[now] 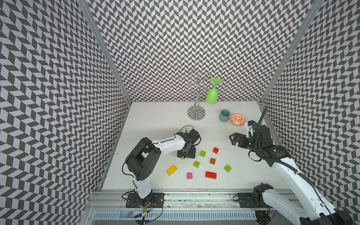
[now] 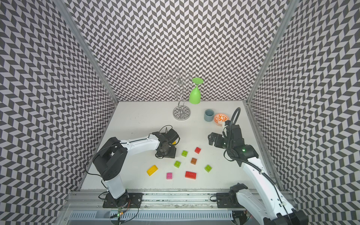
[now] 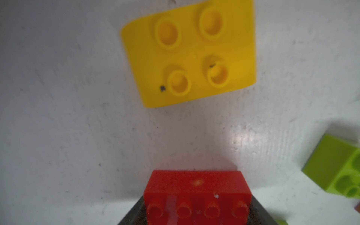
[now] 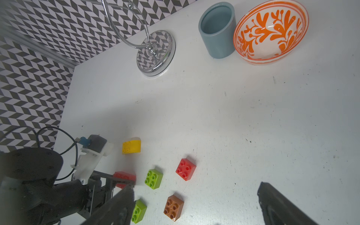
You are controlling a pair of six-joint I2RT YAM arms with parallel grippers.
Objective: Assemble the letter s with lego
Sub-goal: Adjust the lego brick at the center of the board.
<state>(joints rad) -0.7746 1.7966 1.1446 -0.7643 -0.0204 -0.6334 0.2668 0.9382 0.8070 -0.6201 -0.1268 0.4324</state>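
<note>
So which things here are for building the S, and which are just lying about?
For the S: long red brick, second long red brick, yellow bricks, lime green bricks, small red brick, brown brick, pink brick.
Lying about: wire rack, green glass, grey cup, orange bowl.

Bricks lie scattered across the front of the bench. Behind them, the cup stands just left of the bowl.

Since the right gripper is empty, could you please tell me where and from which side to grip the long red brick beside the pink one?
Best from above, pinching the long red brick across its narrow width on the long flat sides: it lies flat, studs up, nothing touching it.
</note>
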